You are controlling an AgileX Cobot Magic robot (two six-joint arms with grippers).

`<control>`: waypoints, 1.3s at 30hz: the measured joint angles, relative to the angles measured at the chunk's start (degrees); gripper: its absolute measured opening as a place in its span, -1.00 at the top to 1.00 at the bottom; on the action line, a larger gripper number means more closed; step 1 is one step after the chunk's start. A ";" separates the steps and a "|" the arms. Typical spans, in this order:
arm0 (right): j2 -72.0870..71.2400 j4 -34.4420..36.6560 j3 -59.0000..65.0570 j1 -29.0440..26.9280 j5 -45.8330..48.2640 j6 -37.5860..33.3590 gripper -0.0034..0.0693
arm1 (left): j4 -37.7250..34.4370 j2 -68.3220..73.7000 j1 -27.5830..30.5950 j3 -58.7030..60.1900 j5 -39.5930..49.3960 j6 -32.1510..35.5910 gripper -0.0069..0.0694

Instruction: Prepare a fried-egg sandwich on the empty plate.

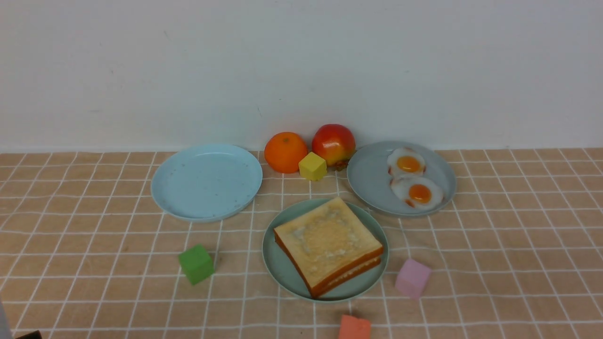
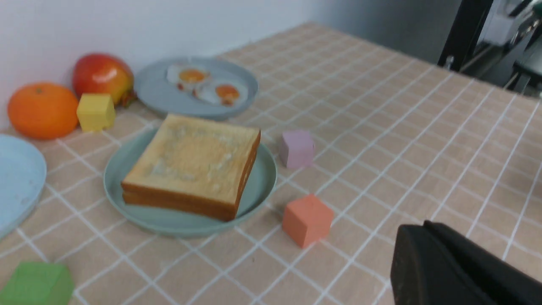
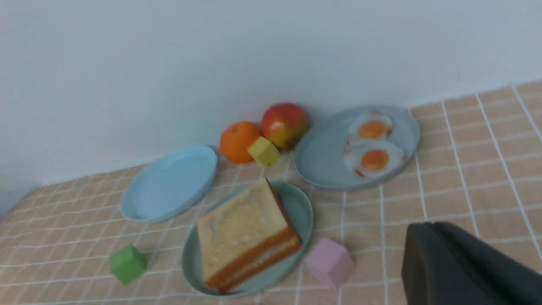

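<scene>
Nearest the robot, an orange-red cube (image 1: 354, 327) sits at the table's (image 1: 518, 263) front edge, with a green cube (image 1: 196, 263) and a pink cube (image 1: 412, 278) a little farther back. Between them the mint-green plate (image 1: 282, 270) carries the fried-egg sandwich (image 1: 328, 245), two toast slices stacked with a pale layer showing between. Behind lie the sky-blue plate (image 1: 206, 182), a yellow cube (image 1: 312, 165) and the grey-blue plate (image 1: 372, 181) holding two fried eggs (image 1: 414, 184). An orange (image 1: 285, 151) and an apple (image 1: 333, 143) stand by the wall. Only a dark edge of the left end effector (image 2: 457, 267) and of the right end effector (image 3: 461, 267) shows; I cannot tell whether they are spread.

orange (image 1: 285, 152), apple (image 1: 333, 143), four cubes, three plates
</scene>
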 joint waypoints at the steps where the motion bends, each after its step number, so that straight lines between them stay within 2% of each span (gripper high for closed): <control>1: 0.00 0.07 2.34 0.00 -1.01 0.00 0.92 | 0.00 0.00 0.00 0.00 0.63 0.00 0.85; 6: 0.07 -1.21 9.88 0.00 -2.23 0.00 0.92 | 0.00 0.00 0.00 0.00 2.09 0.00 0.85; 8: -0.14 -6.48 13.65 -0.42 -3.82 0.00 0.92 | 0.00 0.00 0.00 0.00 2.26 0.00 0.85; 13: -4.57 -11.44 20.51 -5.03 -9.07 0.00 0.95 | -0.04 0.00 0.00 0.00 2.26 0.00 0.85; 18: -9.66 -13.41 22.13 -7.44 -7.27 -0.70 0.95 | -0.04 0.00 0.00 0.00 2.28 -0.02 0.85; 27: -9.75 -13.30 21.95 -7.56 -6.35 -3.84 0.95 | -0.04 0.00 0.00 0.00 2.69 -0.02 0.85; 39: -9.75 -13.15 21.91 -7.67 -6.23 -4.27 0.93 | -0.04 0.00 0.00 0.00 2.69 -0.02 0.83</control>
